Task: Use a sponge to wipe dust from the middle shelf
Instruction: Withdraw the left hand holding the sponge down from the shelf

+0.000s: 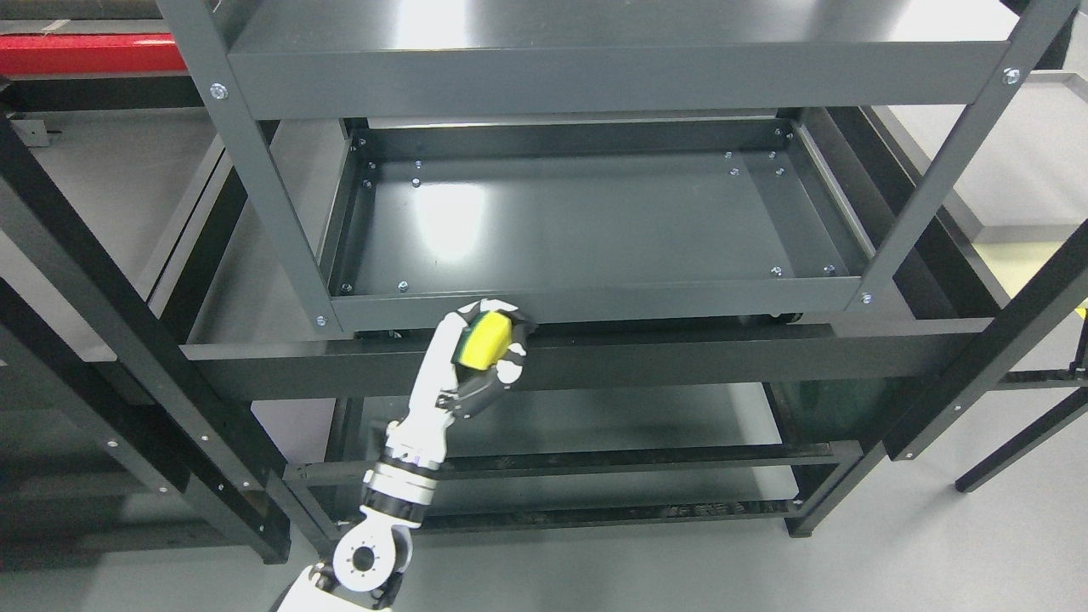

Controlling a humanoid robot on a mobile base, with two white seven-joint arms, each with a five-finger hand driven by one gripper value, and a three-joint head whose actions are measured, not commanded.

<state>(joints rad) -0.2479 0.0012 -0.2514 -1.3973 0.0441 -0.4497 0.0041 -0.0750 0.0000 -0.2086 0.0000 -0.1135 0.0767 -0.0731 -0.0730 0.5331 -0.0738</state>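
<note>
Gripping the yellow rectangular sponge with green backing [483, 340], the left hand [480, 353] is curling its white fingers [510, 371] around it (fully closed); both are sitting at the dark grey metal middle shelf [595, 229] front lip.

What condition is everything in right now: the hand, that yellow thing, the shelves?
left hand: fingers curled, gripping the sponge, just below the middle shelf's front rim.
sponge: yellow with a green side, held, not yet on the shelf.
middle shelf: bare, glossy, nothing on it.
top shelf: only its front part is visible.
</note>
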